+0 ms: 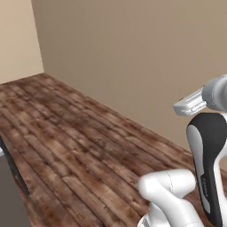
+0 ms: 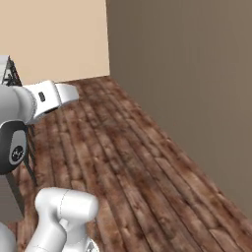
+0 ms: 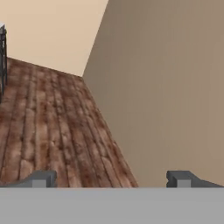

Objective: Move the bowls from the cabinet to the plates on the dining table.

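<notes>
Two fingertips (image 3: pixel 43 179) apart | gripper (image 3: pixel 111 179) empty | dark frame (image 3: pixel 2 57) cut off

One wooden plank floor (image 1: pixel 80 133) spreads below. Two walls meet at one corner on it: one pale beige wall (image 2: pixel 54 34) and one darker taupe wall (image 2: pixel 187 74). One dark metal frame (image 3: pixel 2 57) stands on the floor by the beige wall.

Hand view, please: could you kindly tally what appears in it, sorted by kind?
Walls: 2, light beige and grey-brown
Wood floor: 1
Dark metal frame at the left edge: 1
Claw fingertips: 2, wide apart, nothing between them
Total: 6
</notes>
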Controlling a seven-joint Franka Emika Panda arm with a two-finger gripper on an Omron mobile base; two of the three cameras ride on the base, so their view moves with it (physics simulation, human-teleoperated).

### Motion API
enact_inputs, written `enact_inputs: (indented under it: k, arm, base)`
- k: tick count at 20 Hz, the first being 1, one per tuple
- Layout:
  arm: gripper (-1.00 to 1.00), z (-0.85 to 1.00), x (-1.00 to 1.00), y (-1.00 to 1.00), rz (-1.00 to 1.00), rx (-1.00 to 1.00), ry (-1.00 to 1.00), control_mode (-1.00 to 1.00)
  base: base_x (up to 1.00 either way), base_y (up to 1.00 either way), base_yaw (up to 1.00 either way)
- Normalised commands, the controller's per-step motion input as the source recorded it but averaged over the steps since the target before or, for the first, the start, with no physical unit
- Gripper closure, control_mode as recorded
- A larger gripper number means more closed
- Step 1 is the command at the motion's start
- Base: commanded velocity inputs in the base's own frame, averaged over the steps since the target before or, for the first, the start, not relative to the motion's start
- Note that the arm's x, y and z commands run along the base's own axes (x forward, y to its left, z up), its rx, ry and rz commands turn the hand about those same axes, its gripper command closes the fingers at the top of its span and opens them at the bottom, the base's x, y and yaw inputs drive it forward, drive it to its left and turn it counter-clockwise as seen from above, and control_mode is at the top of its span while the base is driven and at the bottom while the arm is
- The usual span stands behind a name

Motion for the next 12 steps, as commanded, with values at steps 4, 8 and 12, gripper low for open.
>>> enact_inputs:
  k: [4, 8, 12]
  arm:
    - [-1.00, 0.00, 0.00, 0.00, 0.00, 0.00, 0.00, 1.00]
    - [-1.00, 0.00, 0.00, 0.00, 0.00, 0.00, 0.00, 1.00]
    - [-1.00, 0.00, 0.00, 0.00, 0.00, 0.00, 0.00, 1.00]
  base:
    - [0.32, 0.39, 0.29]
    - [0.39, 0.37, 0.28]
    - [0.34, 0.39, 0.28]
